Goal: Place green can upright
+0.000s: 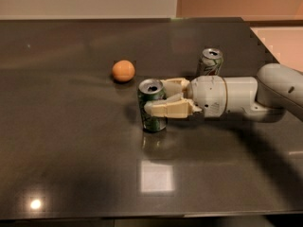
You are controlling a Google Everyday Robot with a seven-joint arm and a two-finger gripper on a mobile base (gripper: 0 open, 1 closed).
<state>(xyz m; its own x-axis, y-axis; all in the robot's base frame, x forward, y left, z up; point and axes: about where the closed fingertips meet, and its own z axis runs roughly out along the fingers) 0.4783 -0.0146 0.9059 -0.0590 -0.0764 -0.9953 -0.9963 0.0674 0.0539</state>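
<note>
The green can (151, 111) stands upright on the dark table (71, 150), near the middle, with its open silver top facing up. My gripper (156, 97) reaches in from the right and is opening around the can. Its near finger (166, 109) lies across the can's front right side. The far finger (174, 83) sits behind the can's top. The white wrist and arm (227, 98) stretch off to the right edge.
An orange ball (123, 71) lies to the back left of the can. A white-and-silver can (209, 62) stands upright behind my wrist. The table's right edge runs past the arm, with a pale floor beyond.
</note>
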